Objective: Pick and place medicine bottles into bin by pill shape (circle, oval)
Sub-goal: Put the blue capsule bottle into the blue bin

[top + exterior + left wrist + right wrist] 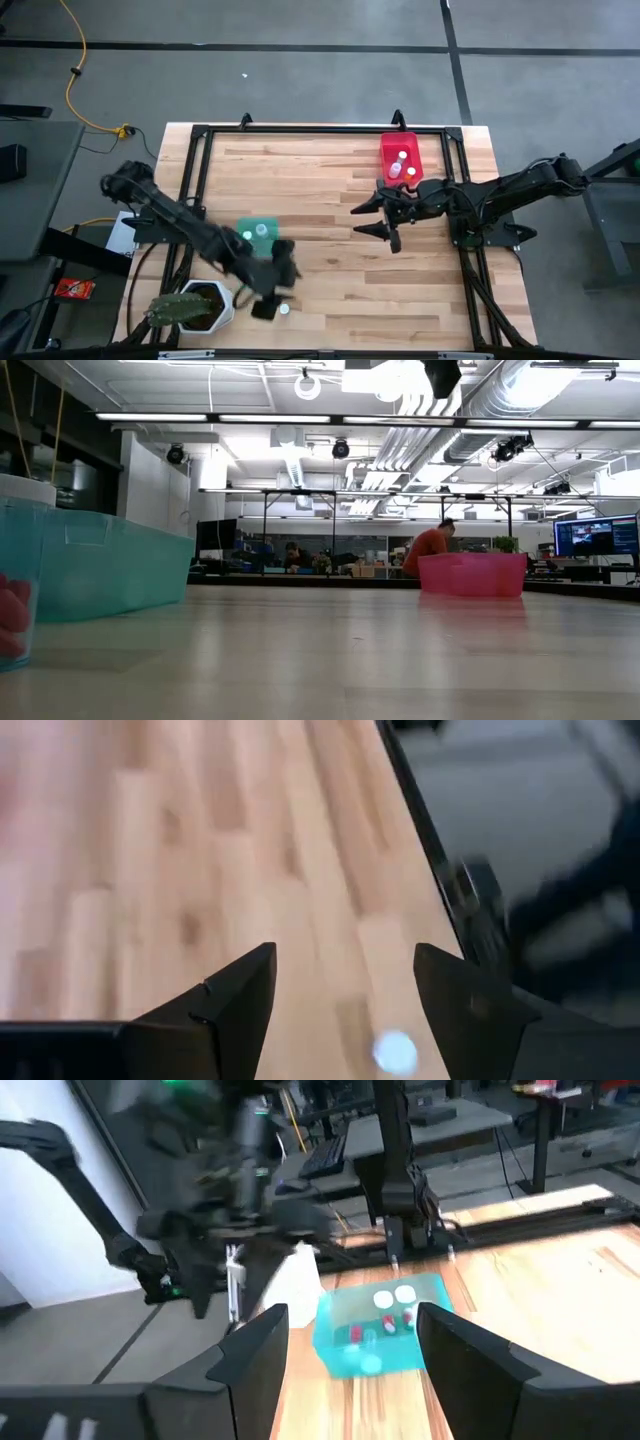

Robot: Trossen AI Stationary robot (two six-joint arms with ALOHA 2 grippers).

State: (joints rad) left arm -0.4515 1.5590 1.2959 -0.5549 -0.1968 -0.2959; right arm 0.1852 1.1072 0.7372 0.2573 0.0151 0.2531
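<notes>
A medicine bottle (284, 309) with a white cap stands upright on the table near its near edge. In the left wrist view its cap (395, 1051) shows between my left gripper's open fingers. My left gripper (277, 292) hovers over it, open, and touches nothing. The low view shows a bottle with red pills (12, 615) at the picture's left edge. The teal bin (258, 232) holds bottles (385, 1312). The red bin (400, 160) at the far right holds several bottles. My right gripper (358, 221) is open and empty above mid-table, in front of the red bin.
A white hexagonal pot with a green plant (200, 305) stands at the near left corner, close beside my left arm. A black frame (320, 128) runs round the table's edges. A person shows far off in the room (430, 545).
</notes>
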